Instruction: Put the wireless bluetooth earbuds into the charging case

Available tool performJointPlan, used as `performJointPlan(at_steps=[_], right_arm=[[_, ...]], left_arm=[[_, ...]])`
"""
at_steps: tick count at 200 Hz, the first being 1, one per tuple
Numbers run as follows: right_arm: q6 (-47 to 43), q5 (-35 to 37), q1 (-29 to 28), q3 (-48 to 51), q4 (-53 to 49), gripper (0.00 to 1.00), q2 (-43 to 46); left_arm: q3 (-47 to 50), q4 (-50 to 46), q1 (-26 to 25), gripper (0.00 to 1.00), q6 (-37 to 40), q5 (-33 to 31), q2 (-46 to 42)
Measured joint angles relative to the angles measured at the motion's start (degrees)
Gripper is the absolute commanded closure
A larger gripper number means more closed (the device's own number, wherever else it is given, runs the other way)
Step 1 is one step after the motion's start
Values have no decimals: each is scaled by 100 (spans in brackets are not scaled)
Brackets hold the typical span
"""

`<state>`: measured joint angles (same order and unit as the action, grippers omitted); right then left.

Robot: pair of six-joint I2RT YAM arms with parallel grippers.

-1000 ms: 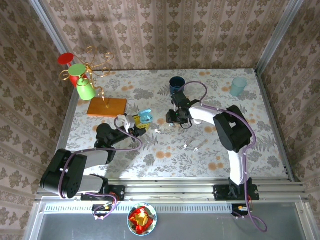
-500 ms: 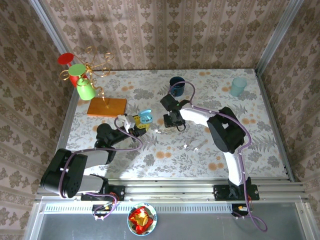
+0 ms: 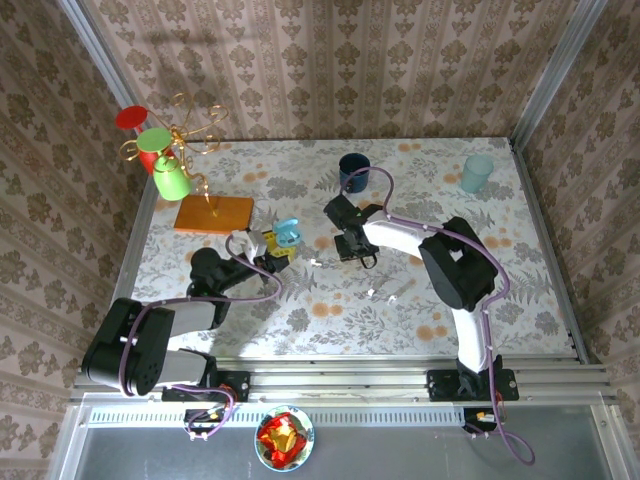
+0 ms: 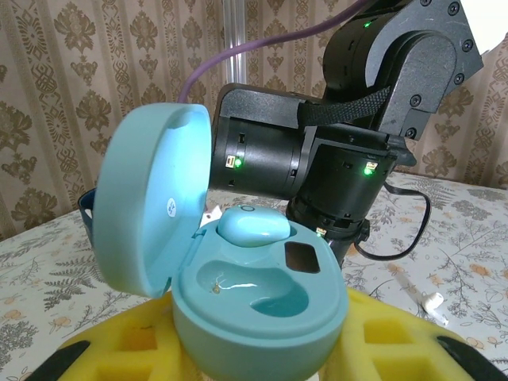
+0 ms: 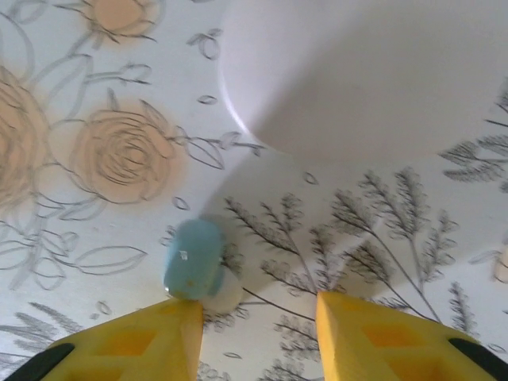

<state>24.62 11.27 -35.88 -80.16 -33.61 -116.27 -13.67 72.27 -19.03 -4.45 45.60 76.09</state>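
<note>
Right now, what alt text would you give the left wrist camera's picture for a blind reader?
An open pale blue charging case sits between the left claw's yellow fingers, one blue earbud seated and the neighbouring socket empty. Behind it looms the black right arm; a small white-capped thing lies on the flowered table.

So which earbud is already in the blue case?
The pale blue earbud seated in the open case; the other blue earbud lies loose on the table.

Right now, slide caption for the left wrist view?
Left end effector holds open blue charging case: one blue earbud seated, other slot empty, small white-capped thing on table beyond.
</note>
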Motion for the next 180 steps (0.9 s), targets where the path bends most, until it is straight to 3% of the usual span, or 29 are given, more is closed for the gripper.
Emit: performJointPlan(at_steps=[97,180], right_arm=[[-50,372,-365,-31,-120,55,321],[-378,1259,-597,-1250,-887,59,-625]], left_arm=[[42,-2,348,68,-96,-111,-11],[87,0,629,68,-203,-372,-85]])
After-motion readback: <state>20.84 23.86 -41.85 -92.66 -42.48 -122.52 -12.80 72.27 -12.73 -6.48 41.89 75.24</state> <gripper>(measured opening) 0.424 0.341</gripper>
